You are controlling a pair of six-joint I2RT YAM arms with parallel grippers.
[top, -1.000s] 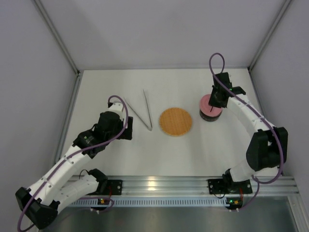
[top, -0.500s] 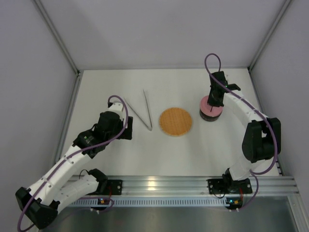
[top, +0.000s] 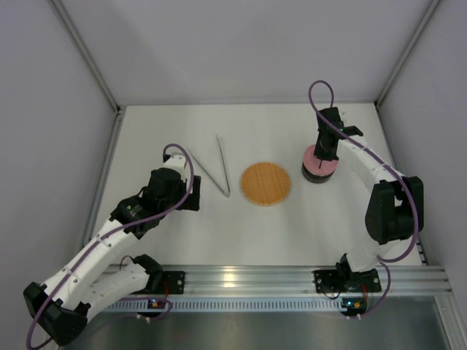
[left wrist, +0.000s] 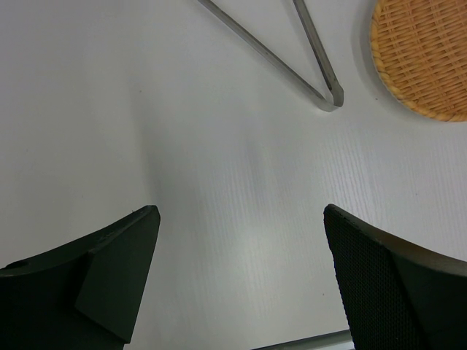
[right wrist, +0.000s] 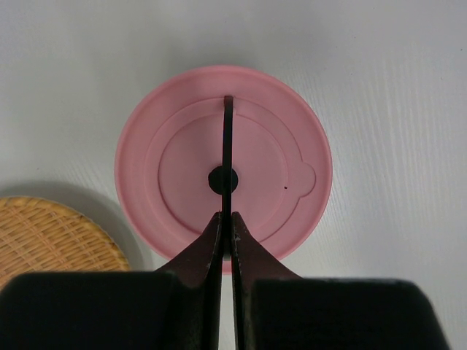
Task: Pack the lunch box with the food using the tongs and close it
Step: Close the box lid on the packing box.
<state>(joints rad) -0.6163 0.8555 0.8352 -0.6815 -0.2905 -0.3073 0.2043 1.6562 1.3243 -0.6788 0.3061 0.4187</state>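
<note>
1. The right gripper (right wrist: 226, 217) has its jaws pressed together on the thin dark handle (right wrist: 228, 138) of the pink lid (right wrist: 182, 153). The lid lies flat directly beneath the gripper, capping the lunch box (top: 319, 177).
2. The left gripper (left wrist: 239, 219) has its fingers wide apart and holds nothing, over the table (left wrist: 182, 160). The tongs (left wrist: 330, 98) lie ahead of it, joined end nearest. The woven plate (left wrist: 430, 51) is ahead and to its right.
3. No food shows on the plate or table. The lid hides the box's contents.
4. Judgement: the closing step is in hand, and the lid appears seated level.
5. The next move calls for parting the jaws without dragging the handle, then lifting straight up.
</note>
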